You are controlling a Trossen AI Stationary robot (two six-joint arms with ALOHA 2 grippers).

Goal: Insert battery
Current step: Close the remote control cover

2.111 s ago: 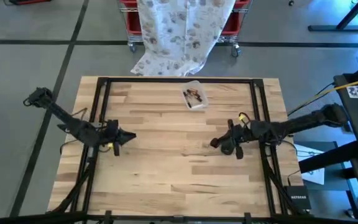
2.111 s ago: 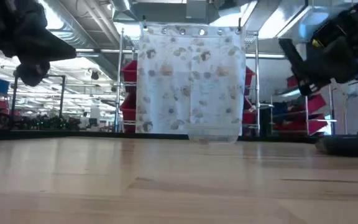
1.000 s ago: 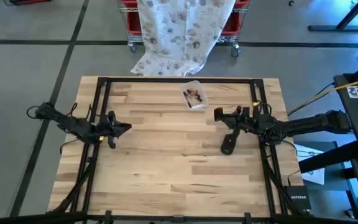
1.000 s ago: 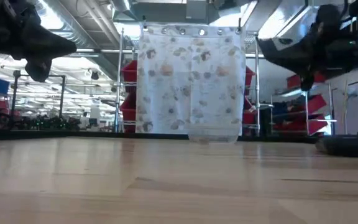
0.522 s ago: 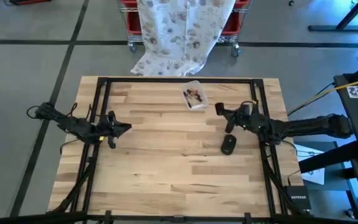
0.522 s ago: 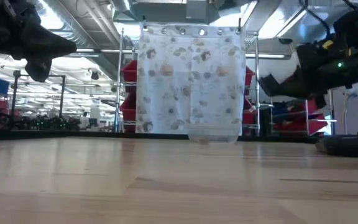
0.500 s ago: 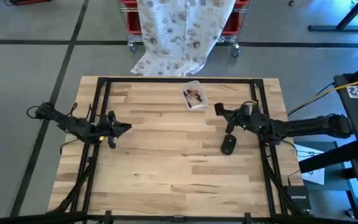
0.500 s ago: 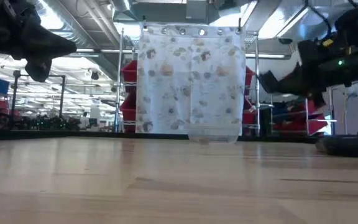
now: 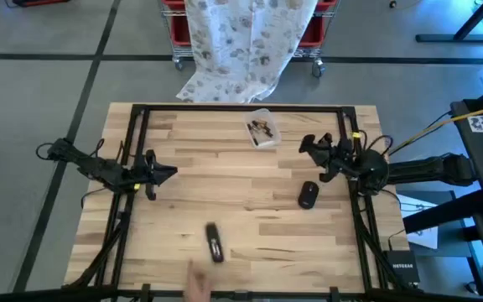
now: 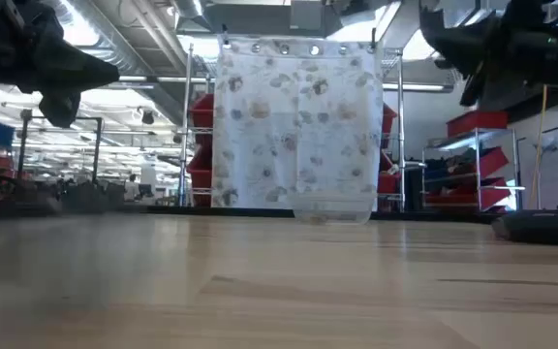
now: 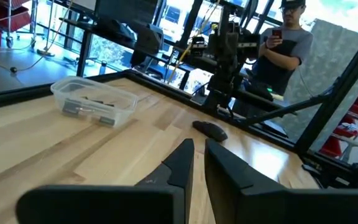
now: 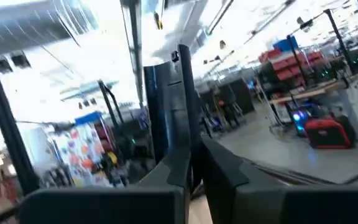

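A black mouse (image 9: 308, 195) lies flat on the wooden table (image 9: 241, 218), right of centre; it also shows in the left wrist view (image 11: 210, 129). A clear tub (image 9: 261, 132) at the far middle holds small cylinders that look like batteries (image 11: 79, 109). My right gripper (image 9: 306, 144) hangs shut above the table, on the far side of the mouse, tipped upward, holding a thin black curved piece. My left gripper (image 9: 170, 173) waits shut over the table's left side, pointing right. A black oblong device (image 9: 215, 243) lies near the front edge.
A person's hand (image 9: 195, 289) reaches over the front edge next to the oblong device. A black frame (image 9: 241, 109) borders the table. Another person (image 11: 288, 50) stands beyond the right side. A patterned cloth (image 9: 246, 42) hangs behind the far edge.
My right gripper has risen and drawn back toward the table's right and far edges, tipping upward, away from the mouse, which stays where it was. A black oblong device has appeared near the front edge, with a person's hand beside it.
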